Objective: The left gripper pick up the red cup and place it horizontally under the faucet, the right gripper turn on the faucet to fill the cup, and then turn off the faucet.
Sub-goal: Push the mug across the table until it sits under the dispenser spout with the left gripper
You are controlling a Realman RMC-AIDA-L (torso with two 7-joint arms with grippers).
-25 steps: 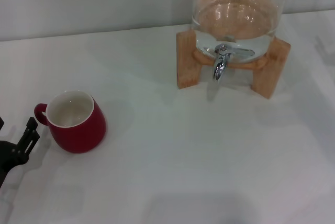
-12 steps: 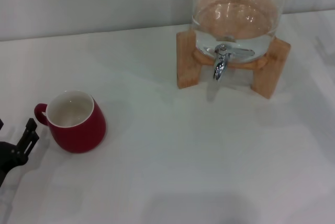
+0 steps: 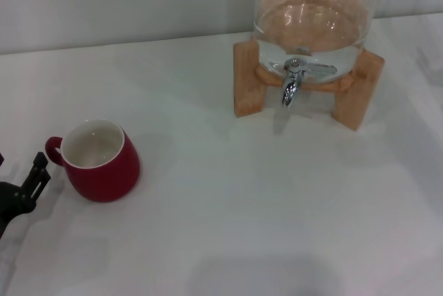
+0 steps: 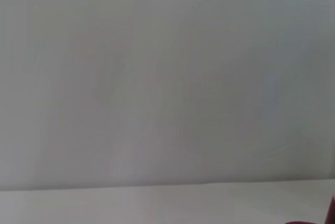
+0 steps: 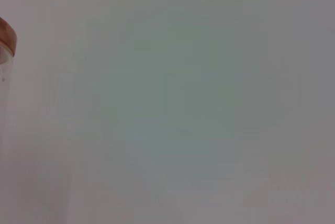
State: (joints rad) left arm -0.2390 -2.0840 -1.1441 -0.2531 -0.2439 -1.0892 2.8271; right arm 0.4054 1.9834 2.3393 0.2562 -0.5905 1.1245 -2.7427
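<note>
The small squat glossy red cup (image 3: 102,162) with a cream-white inside stands upright on the white desk (image 3: 242,206) at the near left, its little red loop handle pointing left. Just left of that handle, at the left edge of the head view, sits the left end effector (image 3: 24,189), a black claw of which only a few fingers (image 3: 38,171) show; they are apart from the cup, not touching it, and hold nothing. They are spread.

At the far right of the desk stands a clear glass dispenser (image 3: 310,16) holding water, set on a light wooden stand (image 3: 250,78). The small shiny chrome faucet (image 3: 292,83) sticks out from its near side, spout pointing down, short lever handle on top. The cup is well apart from the faucet, and nothing stands under the spout.

The right end effector is out of sight. The right wrist view shows only a pale wall and, at its edge, a sliver of the dispenser. The left wrist view shows the wall, a strip of desk, and a trace of red at one corner.
</note>
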